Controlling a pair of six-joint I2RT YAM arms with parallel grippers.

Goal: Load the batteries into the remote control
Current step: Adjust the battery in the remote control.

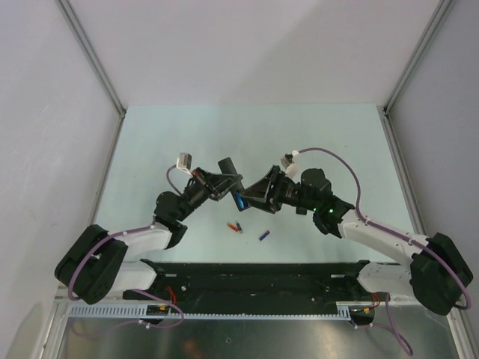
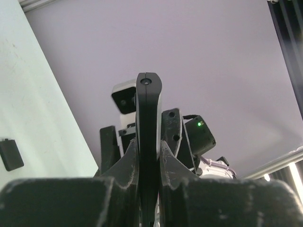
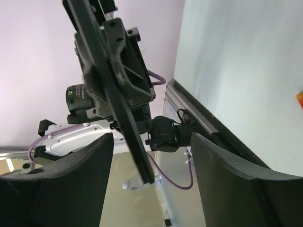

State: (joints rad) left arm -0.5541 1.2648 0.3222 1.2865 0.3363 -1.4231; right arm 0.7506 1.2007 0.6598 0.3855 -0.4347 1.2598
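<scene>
Left pincer (image 2: 149, 153) clamped across the two broad faces of the remote control (image 2: 148, 109), which stands edge-on between the fingers, its rounded end projecting past their tips. The right pincer (image 3: 151, 156) is parted and empty, and faces the remote's long edge from just beside it. A red battery (image 1: 236, 226) and a blue battery (image 1: 263, 235) lie loose on the table (image 1: 165, 134), below both pincers on the base side and apart from either. A blue spot (image 1: 241, 200) between the pincers is a battery in the remote's compartment. The remote is probably light, rigid and smooth, so it may pivot under pressing force and is best held mid-body, clear of the compartment. The batteries are likely hard and slick and prone to rolling, so each should be pinched across mid-barrel, leaving both ends free.
</scene>
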